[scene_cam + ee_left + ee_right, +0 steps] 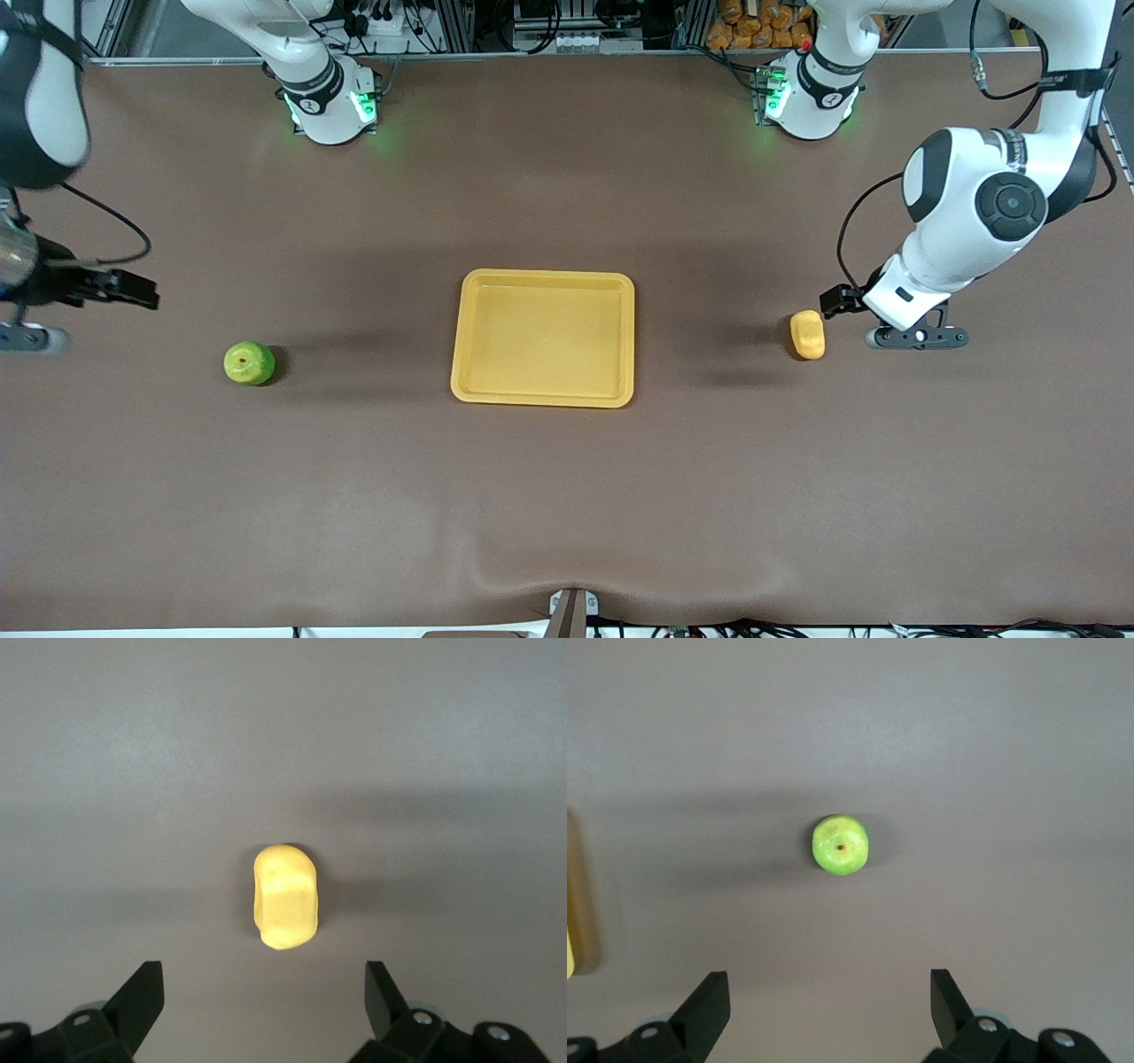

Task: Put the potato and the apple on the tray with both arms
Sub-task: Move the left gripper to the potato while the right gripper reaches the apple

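**Supervisor:** Report each target's bearing from its gripper.

**Operator:** I see the small oblong yellow-orange potato (807,334) lying on the brown table (567,496) toward the left arm's end, well apart from the flat rectangular yellow-orange plastic tray (543,394) at the table's middle. The left gripper (264,1001) hangs in the air with its fingers (142,997) spread wide and nothing between them. In the left wrist view the potato sits ahead of the gap, roughly centred, its long axis running across the line that joins the fingertips. I judge a forward-and-down move would close across the narrow width.

**Supervisor:** And the apple?

**Operator:** The small round yellow-green apple (249,363), brown stem dimple up, rests toward the right arm's end, also well apart from the tray. The right gripper (830,999) is likewise spread and empty, apple ahead and centred. Being round, it needs no wrist rotation, in my judgement. Each arm is the nearer one to its own target.
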You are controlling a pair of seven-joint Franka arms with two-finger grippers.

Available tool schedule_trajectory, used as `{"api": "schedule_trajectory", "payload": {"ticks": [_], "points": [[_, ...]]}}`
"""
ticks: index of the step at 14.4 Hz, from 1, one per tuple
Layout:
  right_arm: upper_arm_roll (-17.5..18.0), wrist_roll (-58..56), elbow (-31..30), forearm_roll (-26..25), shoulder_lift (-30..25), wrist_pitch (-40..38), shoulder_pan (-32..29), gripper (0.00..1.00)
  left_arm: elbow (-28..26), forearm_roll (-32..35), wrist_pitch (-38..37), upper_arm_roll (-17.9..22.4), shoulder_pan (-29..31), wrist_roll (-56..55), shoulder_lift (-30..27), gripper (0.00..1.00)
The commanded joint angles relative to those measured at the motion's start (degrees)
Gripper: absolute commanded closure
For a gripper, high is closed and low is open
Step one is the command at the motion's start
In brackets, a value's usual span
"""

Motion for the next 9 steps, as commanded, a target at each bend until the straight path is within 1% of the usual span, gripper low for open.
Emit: {"api": "schedule_trajectory", "payload": {"ticks": [1, 3, 6, 9], "points": [[0.25, 0.20, 1.04, 0.74, 3.79, 0.25, -0.20, 0.00, -0.83, -0.39, 2.19, -0.36, 0.00, -4.42, 1.53, 0.00], [0.25, 0.11, 0.87, 1.10, 4.85, 1.30, -0.55, 0.00, -1.53, -0.48, 4.20, -0.36, -0.26, -6.11, 2.76, 0.00], [0.25, 0.20, 1.30, 0.57, 6.34, 1.83, 0.76, 0.00, -3.37, -0.48, 9.21, -0.36, 0.18, -6.81, 4.78, 0.00], [0.25, 0.20, 3.41, 1.01, 7.84, 1.74, 0.76, 0.00, -3.90, -0.48, 11.86, -0.36, 0.09, -8.57, 6.98, 0.00]]}}
